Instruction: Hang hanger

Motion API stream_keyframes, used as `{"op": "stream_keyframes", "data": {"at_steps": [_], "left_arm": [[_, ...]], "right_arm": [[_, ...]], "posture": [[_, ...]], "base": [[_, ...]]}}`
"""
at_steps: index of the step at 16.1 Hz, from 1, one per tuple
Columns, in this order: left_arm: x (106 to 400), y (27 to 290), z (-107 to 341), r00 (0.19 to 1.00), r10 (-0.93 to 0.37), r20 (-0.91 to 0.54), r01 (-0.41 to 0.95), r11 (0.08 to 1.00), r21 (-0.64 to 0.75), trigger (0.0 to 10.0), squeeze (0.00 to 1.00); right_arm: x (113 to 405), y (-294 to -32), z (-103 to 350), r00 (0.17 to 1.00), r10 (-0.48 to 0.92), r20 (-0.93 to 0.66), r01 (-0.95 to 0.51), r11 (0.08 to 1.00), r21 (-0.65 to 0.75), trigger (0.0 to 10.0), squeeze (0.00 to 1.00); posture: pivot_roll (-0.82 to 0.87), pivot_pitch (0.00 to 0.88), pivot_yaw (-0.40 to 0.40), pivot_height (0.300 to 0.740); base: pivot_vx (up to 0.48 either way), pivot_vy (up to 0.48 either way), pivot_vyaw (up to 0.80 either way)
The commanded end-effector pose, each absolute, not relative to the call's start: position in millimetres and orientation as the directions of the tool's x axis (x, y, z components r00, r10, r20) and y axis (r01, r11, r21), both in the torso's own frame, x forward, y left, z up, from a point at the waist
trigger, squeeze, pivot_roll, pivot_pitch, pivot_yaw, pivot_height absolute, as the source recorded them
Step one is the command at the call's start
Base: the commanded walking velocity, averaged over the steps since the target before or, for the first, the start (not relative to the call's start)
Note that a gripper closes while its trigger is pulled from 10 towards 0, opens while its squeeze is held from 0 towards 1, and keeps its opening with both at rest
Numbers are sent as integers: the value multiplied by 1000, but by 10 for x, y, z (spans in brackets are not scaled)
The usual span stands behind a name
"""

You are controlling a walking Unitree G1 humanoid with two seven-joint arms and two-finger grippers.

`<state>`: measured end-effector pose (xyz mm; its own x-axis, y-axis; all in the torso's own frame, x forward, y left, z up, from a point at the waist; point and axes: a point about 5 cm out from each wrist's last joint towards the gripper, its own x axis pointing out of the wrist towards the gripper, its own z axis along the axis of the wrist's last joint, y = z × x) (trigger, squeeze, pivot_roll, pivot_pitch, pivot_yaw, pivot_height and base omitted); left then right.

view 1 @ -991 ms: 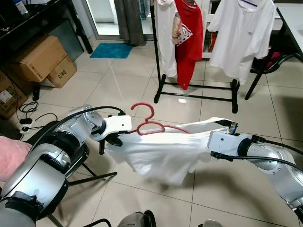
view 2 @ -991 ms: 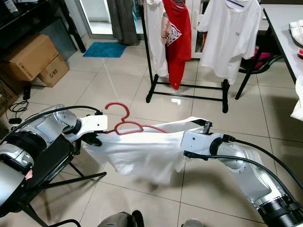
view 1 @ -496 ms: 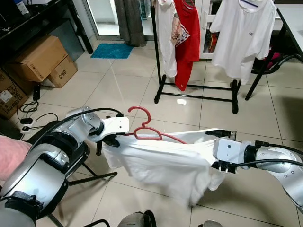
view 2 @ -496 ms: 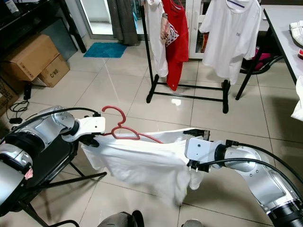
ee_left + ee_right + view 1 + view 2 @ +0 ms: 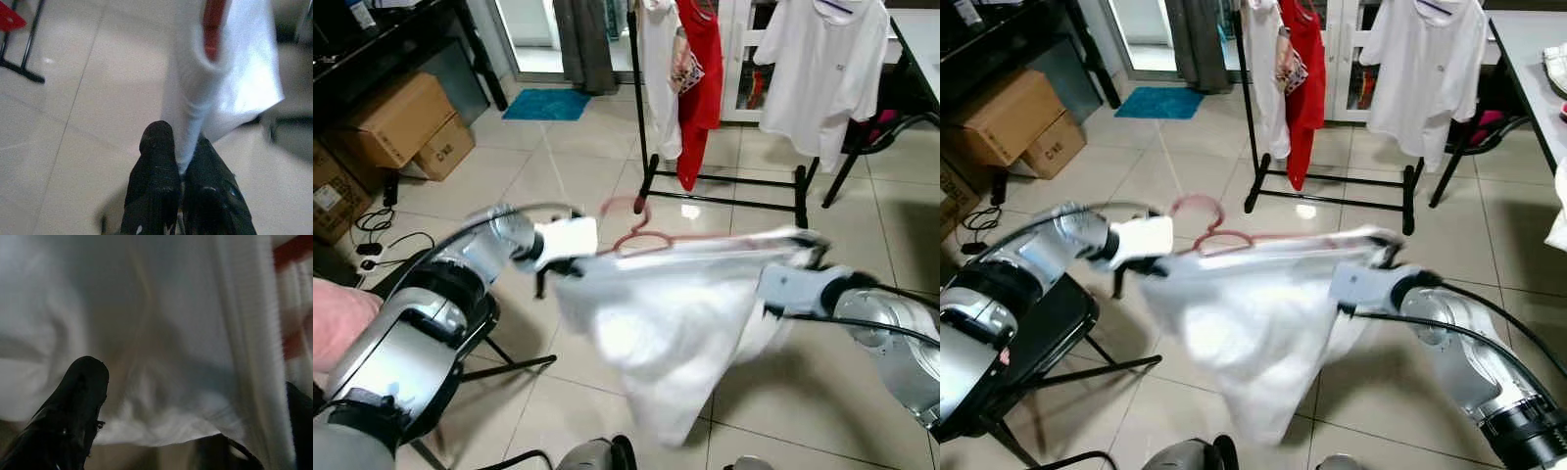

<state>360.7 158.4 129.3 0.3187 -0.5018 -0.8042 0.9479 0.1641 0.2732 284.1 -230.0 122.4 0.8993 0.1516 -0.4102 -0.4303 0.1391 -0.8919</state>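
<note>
A white shirt (image 5: 685,313) on a red hanger (image 5: 631,213) hangs stretched between my two arms, blurred by motion. My left gripper (image 5: 553,266) holds its left shoulder; in the left wrist view the gripper (image 5: 178,147) is shut on a fold of the white cloth, with the red hanger (image 5: 212,27) beyond. My right gripper (image 5: 808,250) carries the other shoulder. In the right wrist view its fingers (image 5: 80,387) stand wide apart and the shirt (image 5: 161,333) drapes across them. The black clothes rack (image 5: 724,194) stands ahead on the tiled floor.
The rack holds white shirts (image 5: 822,69) and a red shirt (image 5: 697,59). Cardboard boxes (image 5: 396,122) sit at the left by a dark shelf. A black folding chair (image 5: 480,343) is under my left arm. A blue mat (image 5: 543,103) lies far ahead.
Both arms have moved the shirt and hanger a little, at about the same height. The shirt's body now swings down in a long fold, and the picture is blurred.
</note>
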Motion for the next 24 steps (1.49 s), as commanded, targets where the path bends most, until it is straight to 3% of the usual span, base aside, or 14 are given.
{"op": "stream_keyframes", "data": {"at_steps": [1, 2, 3, 4, 5, 6, 7, 10, 14, 15, 17, 21, 24], "left_arm": [[3571, 1844, 1238, 325, -491, -808, 932, 314, 183, 0, 0], [3571, 1827, 1251, 326, -527, -784, 926, 344, 154, 0, 0], [3554, 1815, 1265, 316, -583, -748, 921, 377, 95, 0, 0], [3545, 1816, 1269, 318, -605, -730, 915, 397, 69, 0, 0], [3513, 1872, 1241, 326, -605, -727, 907, 417, 60, 0, 0], [3484, 1940, 1191, 333, -576, -747, 904, 420, 79, 0, 0], [3464, 1967, 1156, 328, -557, -763, 911, 400, 100, 0, 0], [3431, 1977, 1130, 289, -525, -801, 930, 351, 106, 0, 0], [3395, 2016, 1128, 254, -496, -830, 945, 312, 103, 0, 0], [3343, 2038, 1152, 200, -500, -843, 967, 239, 87, 0, 0], [3272, 2059, 1206, 141, -518, -844, 982, 181, 53, 0, 0], [3215, 2127, 1177, 117, -486, -866, 984, 175, 35, 0, 0], [3146, 2118, 1192, 78, -463, -883, 993, 119, 26, 0, 0]], "right_arm": [[2860, -2557, 1314, 952, 2, -307, -303, 160, -939, 10000, 0], [2837, -2547, 1278, 955, 3, -295, -291, 173, -941, 10000, 0], [2777, -2542, 1170, 954, -18, -298, -274, 347, -897, 10000, 0], [2758, -2541, 1148, 957, -30, -290, -259, 371, -892, 10000, 0], [2728, -2513, 1143, 965, -43, -259, -180, 608, -773, 10000, 0], [2704, -2442, 1162, 970, 28, -243, -198, 672, -713, 10000, 0], [2667, -2331, 1164, 957, 138, -256, -281, 667, -689, 10000, 0], [2601, -2235, 1256, 934, 255, -252, -358, 614, -703, 10000, 0], [2617, -2454, 1366, 945, 176, -275, -326, 577, -749, 10000, 0], [2613, -2597, 1370, 923, 156, -352, -377, 553, -743, 10000, 0], [2625, -2760, 1368, 890, 132, -437, -439, 512, -739, 10000, 0], [2734, -2784, 1491, 894, 135, -428, -434, 500, -749, 10000, 0], [2821, -2827, 1535, 890, 124, -439, -440, 482, -758, 10000, 0]], "posture": [[-109, 54, 191, 740], [-109, 54, 191, 740], [-107, 54, 191, 740], [-104, 51, 188, 740], [-102, 50, 187, 740], [-101, 48, 186, 740], [-103, 46, 185, 740], [-108, 39, 188, 740], [-117, 34, 195, 740], [-125, 32, 199, 740], [-122, 30, 194, 740], [-116, 31, 184, 740], [-110, 36, 183, 740]], "base": [[0, 0, 0], [0, 0, 0], [0, 0, 0], [0, 0, 0], [0, 0, 0], [0, 0, 0], [0, 0, 0], [0, 0, 0], [0, 0, 0], [0, 0, 0], [0, 0, 0], [0, 0, 0], [0, 0, 0]]}}
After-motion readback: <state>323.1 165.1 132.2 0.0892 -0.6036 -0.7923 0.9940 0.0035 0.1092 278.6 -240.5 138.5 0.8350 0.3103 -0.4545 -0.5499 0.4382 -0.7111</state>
